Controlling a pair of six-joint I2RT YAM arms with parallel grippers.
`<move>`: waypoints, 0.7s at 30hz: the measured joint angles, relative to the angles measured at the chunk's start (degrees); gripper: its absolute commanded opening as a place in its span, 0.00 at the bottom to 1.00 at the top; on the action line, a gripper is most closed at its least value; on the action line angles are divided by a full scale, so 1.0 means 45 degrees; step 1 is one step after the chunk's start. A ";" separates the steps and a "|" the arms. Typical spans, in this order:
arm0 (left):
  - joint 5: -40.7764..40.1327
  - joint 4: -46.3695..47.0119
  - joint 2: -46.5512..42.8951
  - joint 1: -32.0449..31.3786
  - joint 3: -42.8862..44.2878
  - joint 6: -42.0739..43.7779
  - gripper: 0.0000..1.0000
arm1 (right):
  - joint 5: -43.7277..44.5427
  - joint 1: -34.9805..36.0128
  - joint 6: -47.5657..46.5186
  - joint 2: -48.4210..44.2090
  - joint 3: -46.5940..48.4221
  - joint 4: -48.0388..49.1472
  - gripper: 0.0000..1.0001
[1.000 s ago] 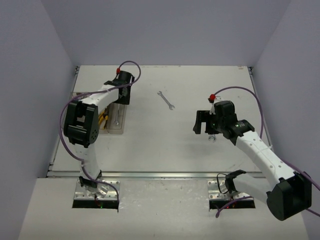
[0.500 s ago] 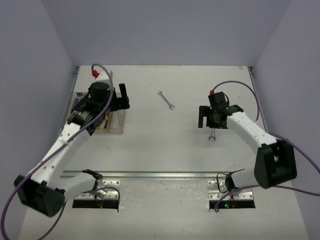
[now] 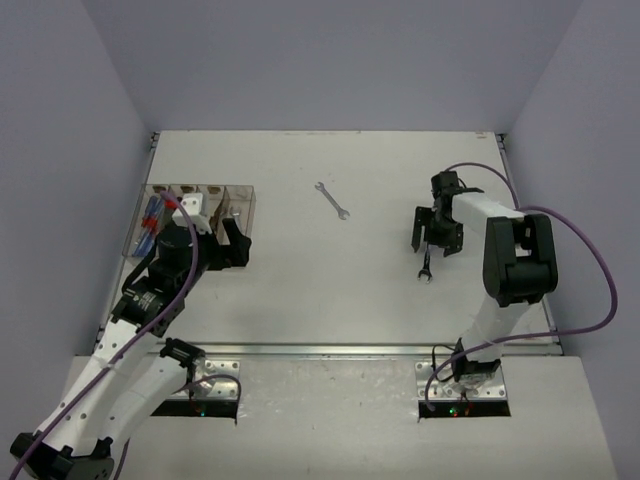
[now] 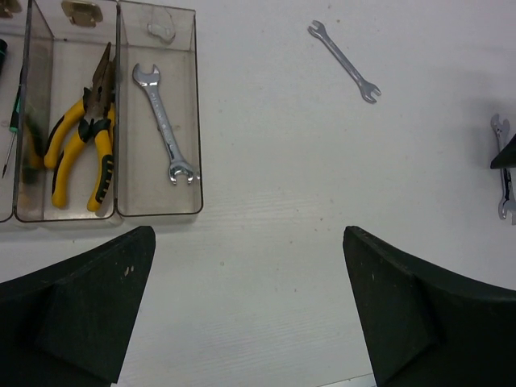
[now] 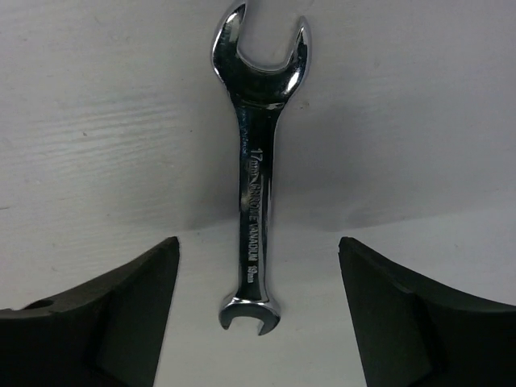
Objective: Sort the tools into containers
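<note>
Top external view: the left arm reaches forward, its left gripper [image 3: 226,246] spread wide and empty beside the containers [image 3: 160,192], hiding their near ends. The right arm bends sharply, with the right gripper [image 3: 436,232] pointing down, fingers apart astride a loose wrench [image 5: 251,201] without touching it. Yellow pliers [image 4: 81,153] and a second wrench [image 4: 164,125] lie in adjacent containers.

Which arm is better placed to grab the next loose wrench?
Right. The right gripper hangs over a wrench, with open jaws on either side of its shaft. The left gripper, open and empty, sits by the containers.
</note>
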 measured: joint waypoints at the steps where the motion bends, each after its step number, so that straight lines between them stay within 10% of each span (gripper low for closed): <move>1: 0.0078 0.0058 -0.0003 -0.0002 -0.0002 -0.0004 1.00 | -0.0068 -0.0086 -0.0104 0.0184 0.0075 -0.0017 0.62; 12: 0.0659 0.0338 -0.0186 -0.0012 -0.0002 0.0004 1.00 | -0.0456 -0.0290 -0.0515 0.1281 0.0908 -0.0218 0.07; 21: 0.0767 0.0388 -0.0103 -0.0012 -0.0002 0.0004 1.00 | -0.0450 -0.0062 -0.0480 0.0941 0.0485 0.0122 0.00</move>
